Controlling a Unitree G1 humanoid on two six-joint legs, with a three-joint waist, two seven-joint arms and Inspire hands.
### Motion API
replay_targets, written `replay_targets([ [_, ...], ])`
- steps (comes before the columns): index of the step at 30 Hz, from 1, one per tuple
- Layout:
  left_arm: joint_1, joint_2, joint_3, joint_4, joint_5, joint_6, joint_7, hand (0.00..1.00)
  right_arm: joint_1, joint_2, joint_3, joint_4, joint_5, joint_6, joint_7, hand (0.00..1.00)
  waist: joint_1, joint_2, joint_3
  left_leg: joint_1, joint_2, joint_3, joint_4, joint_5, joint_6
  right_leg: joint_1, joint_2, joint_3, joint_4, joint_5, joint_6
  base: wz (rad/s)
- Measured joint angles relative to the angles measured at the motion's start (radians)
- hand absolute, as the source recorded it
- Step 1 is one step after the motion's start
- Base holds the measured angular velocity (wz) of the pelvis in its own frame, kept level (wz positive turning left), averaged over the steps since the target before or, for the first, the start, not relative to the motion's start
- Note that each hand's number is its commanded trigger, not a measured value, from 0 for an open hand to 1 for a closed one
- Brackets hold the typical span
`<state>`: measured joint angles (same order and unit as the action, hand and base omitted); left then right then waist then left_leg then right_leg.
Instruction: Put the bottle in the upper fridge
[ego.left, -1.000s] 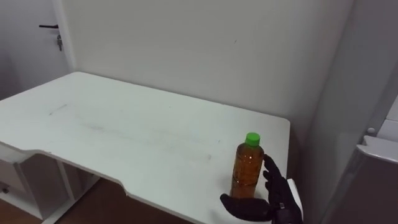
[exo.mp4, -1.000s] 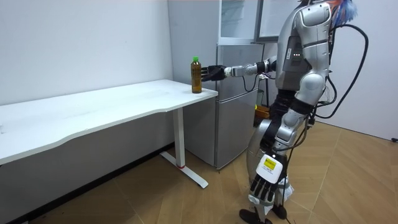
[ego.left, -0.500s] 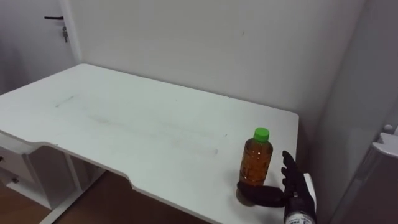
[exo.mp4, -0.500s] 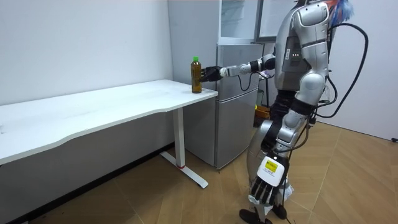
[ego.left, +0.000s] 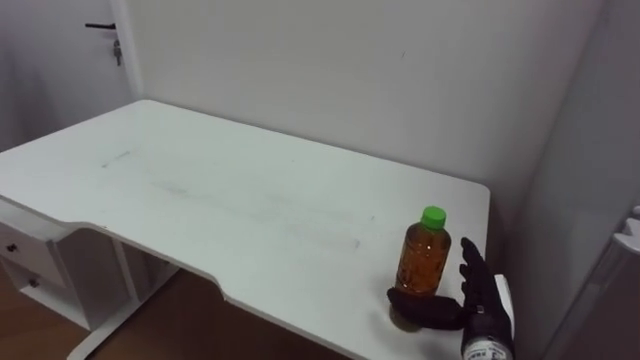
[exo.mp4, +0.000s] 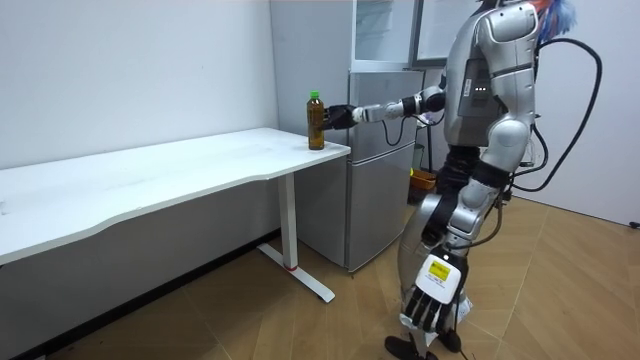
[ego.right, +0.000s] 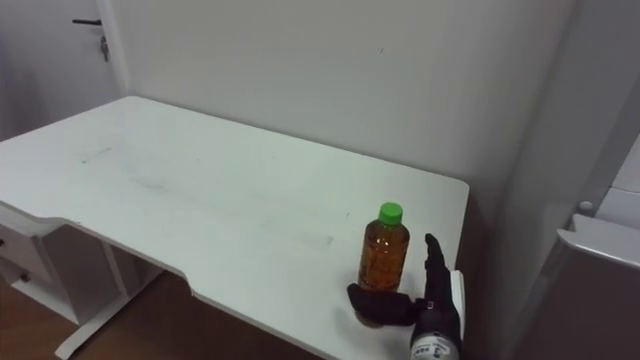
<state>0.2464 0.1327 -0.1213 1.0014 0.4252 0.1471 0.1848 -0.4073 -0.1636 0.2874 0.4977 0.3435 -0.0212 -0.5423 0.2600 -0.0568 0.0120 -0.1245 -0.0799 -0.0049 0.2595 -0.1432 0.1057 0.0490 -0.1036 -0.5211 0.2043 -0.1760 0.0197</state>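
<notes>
Right hand (ego.left: 479, 308) cups bottle (ego.left: 422, 262), fingers apparently uncurled; room view adds left hand (exo.mp4: 425, 305) hanging relaxed.

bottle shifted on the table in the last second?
No. In the room view the bottle stands on the same spot at the table's corner. The shift in the eye views is the camera's own.

Long white desk (ego.left: 200, 190) spanning 9 to 4 o'clock, set against a plain white wall (ego.left: 350, 70) at 12. Pale door (ego.left: 60, 70) with dark handle at 10 o'clock. White drawer unit (ego.left: 30, 265) beneath at 8. Wooden floor (ego.left: 190, 325) at 7, evenly lit.
</notes>
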Motion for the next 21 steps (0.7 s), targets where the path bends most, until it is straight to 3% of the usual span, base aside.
replay_targets([
  [11,0.004,0.011,0.0,0.002,0.0,0.0,0.0,0.0,-0.017,0.006,0.005,0.0,0.0,-0.002,-0.001,0.0,0.025,0.0,0.0004,-0.001,-0.001,-0.002,0.0,0.002,0.0,0.002,0.001,-0.001,0.0,0.001,0.0,0.0],
  [18,0.005,0.011,0.0,0.002,0.0,0.001,0.0,0.0,-0.017,0.007,0.005,0.0,0.0,-0.003,-0.004,0.0,0.026,-0.003,0.0087,-0.004,-0.001,-0.004,0.0,0.002,0.0,0.0,0.0,-0.002,0.0,0.001,0.0,0.0],
  [21,0.005,0.012,0.0,0.002,0.0,0.006,0.002,0.0,-0.017,0.007,0.005,0.0,0.001,-0.003,-0.015,0.0,0.026,-0.003,0.0088,-0.008,-0.002,-0.006,0.003,0.002,0.0,-0.002,0.0,-0.002,0.0,0.0,0.001,0.0],
])
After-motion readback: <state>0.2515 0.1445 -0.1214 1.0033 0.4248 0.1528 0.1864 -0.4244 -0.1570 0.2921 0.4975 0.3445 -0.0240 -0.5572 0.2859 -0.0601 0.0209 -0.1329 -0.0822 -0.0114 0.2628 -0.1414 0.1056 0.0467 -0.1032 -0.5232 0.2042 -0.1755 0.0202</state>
